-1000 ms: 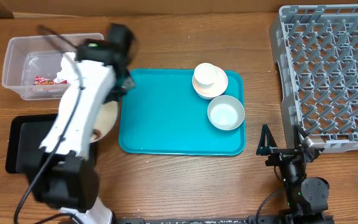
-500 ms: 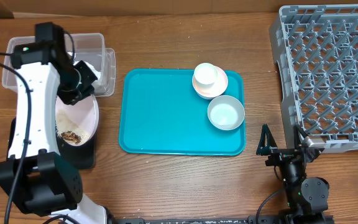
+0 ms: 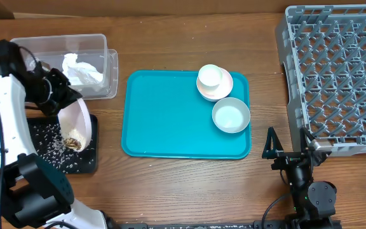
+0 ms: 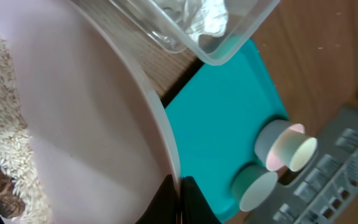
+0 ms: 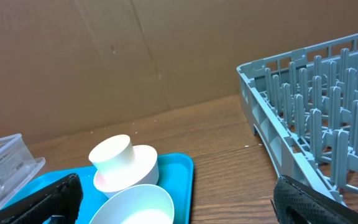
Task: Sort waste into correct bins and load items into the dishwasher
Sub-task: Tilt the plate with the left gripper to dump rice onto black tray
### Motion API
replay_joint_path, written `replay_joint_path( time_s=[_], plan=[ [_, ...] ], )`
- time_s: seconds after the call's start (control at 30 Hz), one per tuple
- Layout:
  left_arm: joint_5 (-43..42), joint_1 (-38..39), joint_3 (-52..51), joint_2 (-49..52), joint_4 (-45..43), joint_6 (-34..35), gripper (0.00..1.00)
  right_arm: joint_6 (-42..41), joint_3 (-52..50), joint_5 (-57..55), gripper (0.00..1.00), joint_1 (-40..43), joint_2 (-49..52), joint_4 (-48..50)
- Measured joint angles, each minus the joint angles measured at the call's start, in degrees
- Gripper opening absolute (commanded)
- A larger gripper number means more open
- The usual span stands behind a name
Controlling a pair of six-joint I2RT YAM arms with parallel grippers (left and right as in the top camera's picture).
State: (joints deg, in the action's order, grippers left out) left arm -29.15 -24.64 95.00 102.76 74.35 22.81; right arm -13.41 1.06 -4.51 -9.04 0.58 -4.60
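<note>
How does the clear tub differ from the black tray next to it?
The clear tub is see-through with tall walls; the black tray is opaque and shallow. The tub holds a crumpled white napkin; the tray holds scattered white crumbs. The tilted plate hangs over the tray, not the tub. Both are rectangular and sit left of the teal tray.

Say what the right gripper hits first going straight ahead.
Probably the dish rack: the open right gripper aims down the bare table strip between it and the teal tray, its right finger close to the rack's wall. Depth unclear.
</note>
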Motion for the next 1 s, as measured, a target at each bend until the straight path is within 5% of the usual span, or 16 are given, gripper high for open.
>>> replay_joint_path(
  time_s=[0.6, 1.0],
  plan=[
    [-18.12, -17.9, -0.07, 0.0, 6.05, -9.7, 0.05, -0.02, 0.0, 0.02, 1.0, 0.02, 0.0, 0.0],
    [-27.45, -20.24, -0.11, 0.0, 8.37, -16.06, 0.04, -0.04, 0.0, 0.02, 1.0, 0.0, 0.0, 0.02]
  ],
)
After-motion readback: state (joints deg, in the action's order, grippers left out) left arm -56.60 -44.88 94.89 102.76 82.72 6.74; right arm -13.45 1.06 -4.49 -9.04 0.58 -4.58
